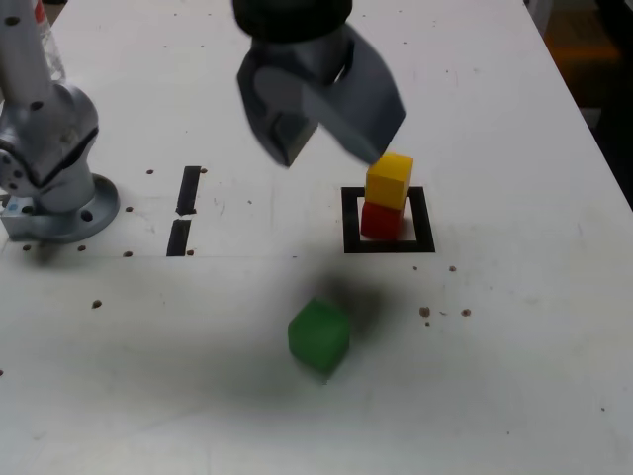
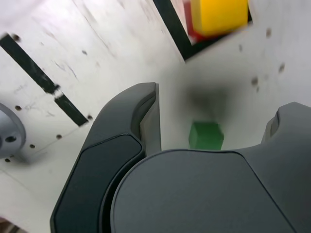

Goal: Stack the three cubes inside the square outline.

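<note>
The gripper (image 1: 331, 146) is seen hanging above the white table (image 1: 514, 327), its 2 dark grey jaws spread wide with nothing between them. In the exterior view it is blurred and sits high in the frame, just above and to the exterior view's left of the stacked cubes, touching neither. In the wrist view the gripper (image 2: 214, 121) fills the lower part of the picture, and the table surface is seen through the gap between its jaws.

The yellow cube (image 1: 389, 179) is set on top of the red cube (image 1: 382, 220), turned slightly against it, and both stand upright inside the square outline (image 1: 350, 220), a thin black frame with white inside. In the wrist view the yellow cube (image 2: 218, 15) hides most of the red cube (image 2: 188, 22), of which only a narrow edge is shown, and 1 corner of the square outline (image 2: 176, 35) is visible.

The green cube (image 1: 318, 335) lies alone on the table, well apart from the outline and nearer the camera in the exterior view, with a soft dark shadow around it. In the wrist view the green cube (image 2: 206, 135) is framed by the gap between the jaws, well below them.

2 short black bars (image 1: 184, 210) are taped on the table to the exterior view's left of the outline, 1 above the other. Beyond them, at the exterior view's left edge, the arm's silver base (image 1: 49, 163) is bolted to the table. Small dark specks are scattered over the surface.
</note>
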Controlling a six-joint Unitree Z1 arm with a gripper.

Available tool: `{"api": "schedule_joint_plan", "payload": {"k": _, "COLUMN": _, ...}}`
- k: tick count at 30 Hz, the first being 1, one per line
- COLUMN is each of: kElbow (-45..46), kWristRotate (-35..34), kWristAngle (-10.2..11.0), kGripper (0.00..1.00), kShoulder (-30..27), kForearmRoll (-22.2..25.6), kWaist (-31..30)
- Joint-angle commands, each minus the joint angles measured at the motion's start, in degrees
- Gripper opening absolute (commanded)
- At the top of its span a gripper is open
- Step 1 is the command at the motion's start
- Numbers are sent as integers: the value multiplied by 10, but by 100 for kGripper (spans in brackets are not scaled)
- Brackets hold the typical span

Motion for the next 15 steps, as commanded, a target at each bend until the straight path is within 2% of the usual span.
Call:
{"api": "schedule_joint_plan", "payload": {"k": 1, "kElbow": 0, "kWristRotate": -1, "kWristAngle": -5, "kGripper": 87, "kShoulder": -2, "kForearmRoll": -2, "kWaist": -17}}
{"api": "schedule_joint_plan", "payload": {"k": 9, "kElbow": 14, "kWristRotate": -9, "kWristAngle": -18, "kGripper": 87, "kShoulder": 16, "kForearmRoll": -8, "kWaist": -103}}
{"api": "schedule_joint_plan", "payload": {"k": 15, "kElbow": 70, "kWristRotate": -21, "kWristAngle": -29, "kGripper": 86, "kShoulder": 33, "kForearmRoll": -68, "kWaist": -136}}
